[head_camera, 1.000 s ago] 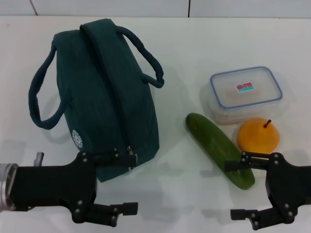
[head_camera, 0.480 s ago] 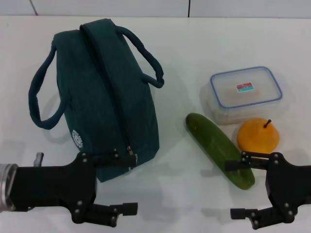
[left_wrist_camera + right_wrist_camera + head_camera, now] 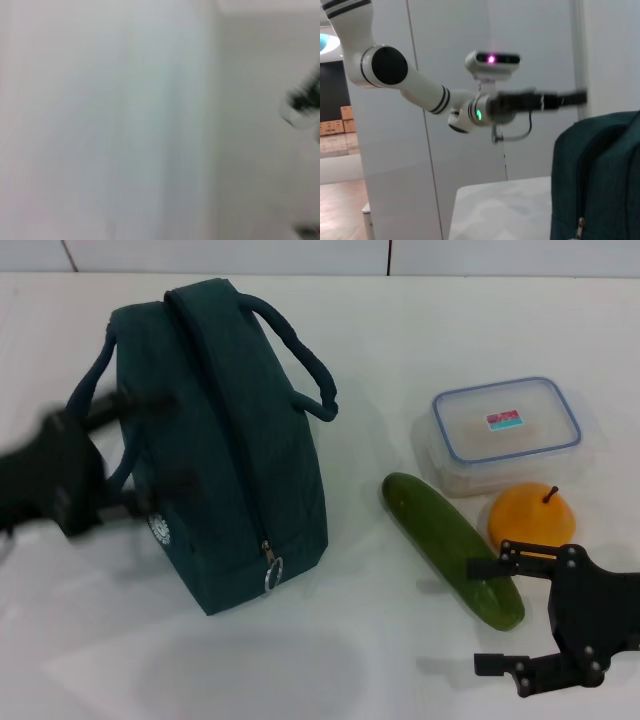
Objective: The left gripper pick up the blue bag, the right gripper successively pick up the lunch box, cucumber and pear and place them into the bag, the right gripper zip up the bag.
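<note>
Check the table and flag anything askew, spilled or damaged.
Nothing stands out. The blue bag stands unzipped, the lunch box has its lid on, and the cucumber and pear lie whole beside it. No spills. The left gripper is by the bag's handle; the right gripper hangs open near the cucumber.

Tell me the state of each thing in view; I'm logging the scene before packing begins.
blue bag: unzipped, on the table.
lunch box: lid on.
cucumber: lying flat beside the bag.
pear: sitting stem up.
left gripper: raised at the bag's handle, fingers apart.
right gripper: low by the cucumber, fingers open, empty.
</note>
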Robot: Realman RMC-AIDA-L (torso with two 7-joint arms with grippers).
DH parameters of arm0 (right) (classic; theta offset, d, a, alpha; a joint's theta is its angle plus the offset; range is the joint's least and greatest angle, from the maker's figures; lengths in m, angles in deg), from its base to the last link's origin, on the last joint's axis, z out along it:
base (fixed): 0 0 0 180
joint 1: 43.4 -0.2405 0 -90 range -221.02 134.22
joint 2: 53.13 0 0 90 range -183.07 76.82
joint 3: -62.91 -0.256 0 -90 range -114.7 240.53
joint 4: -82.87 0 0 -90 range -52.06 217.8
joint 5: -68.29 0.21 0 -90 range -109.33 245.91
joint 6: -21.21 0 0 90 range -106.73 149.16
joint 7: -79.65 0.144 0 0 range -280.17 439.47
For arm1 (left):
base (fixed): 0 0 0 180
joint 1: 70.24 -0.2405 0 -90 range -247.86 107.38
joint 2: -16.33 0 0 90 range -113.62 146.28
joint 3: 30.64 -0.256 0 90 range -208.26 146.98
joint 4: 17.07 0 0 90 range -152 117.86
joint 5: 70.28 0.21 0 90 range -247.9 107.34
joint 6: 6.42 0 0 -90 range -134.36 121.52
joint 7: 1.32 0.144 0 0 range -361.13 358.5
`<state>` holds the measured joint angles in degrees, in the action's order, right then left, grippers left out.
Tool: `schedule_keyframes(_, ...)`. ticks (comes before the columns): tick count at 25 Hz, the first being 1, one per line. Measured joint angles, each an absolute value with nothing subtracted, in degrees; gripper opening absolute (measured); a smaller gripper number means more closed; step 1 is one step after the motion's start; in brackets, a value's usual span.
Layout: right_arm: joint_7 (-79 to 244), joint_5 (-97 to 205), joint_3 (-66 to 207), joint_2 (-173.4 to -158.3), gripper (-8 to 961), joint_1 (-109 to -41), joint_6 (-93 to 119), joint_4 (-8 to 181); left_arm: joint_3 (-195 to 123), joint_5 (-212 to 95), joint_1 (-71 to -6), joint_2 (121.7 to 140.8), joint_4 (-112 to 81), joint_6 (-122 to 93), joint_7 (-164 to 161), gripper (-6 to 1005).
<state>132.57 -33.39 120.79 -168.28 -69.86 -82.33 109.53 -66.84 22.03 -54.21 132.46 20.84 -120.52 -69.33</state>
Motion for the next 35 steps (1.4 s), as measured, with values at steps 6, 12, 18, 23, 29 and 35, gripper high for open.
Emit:
schedule_keyframes(6, 133.07, -32.49, 120.04, -168.36, 854, -70.18, -81.16, 109.51, -53.75, 16.94, -50.07, 131.68, 24.89, -113.63, -88.55, 843)
schedule_keyframes(12, 132.72, -31.16, 119.95, -168.34, 854, -70.18, -81.15, 109.93, -52.56, 26.76, -43.95, 126.45, 30.03, -100.57, -107.73, 835)
schedule_keyframes(18, 132.7, -31.1, 119.93, -168.35, 855, -70.62, -81.15, 110.11, -54.68, 44.79, -40.04, 124.32, 42.96, -99.26, -132.83, 828)
schedule_keyframes(23, 132.91, -30.84, 118.85, -168.22, 855, -70.71, -81.15, 110.12, -62.06, 53.17, -41.72, 123.68, 55.84, -104.71, -153.69, 822)
schedule_keyframes(29, 132.93, -30.02, 118.66, -168.13, 855, -70.8, -81.11, 110.21, -69.38, 54.4, -44.56, 126.32, 66.78, -109.39, -166.61, 815)
schedule_keyframes(35, 133.09, -29.7, 118.63, -167.95, 854, -70.87, -81.15, 110.22, -73.74, 54.95, -43.98, 128.27, 68.55, -111.81, -171.96, 801)
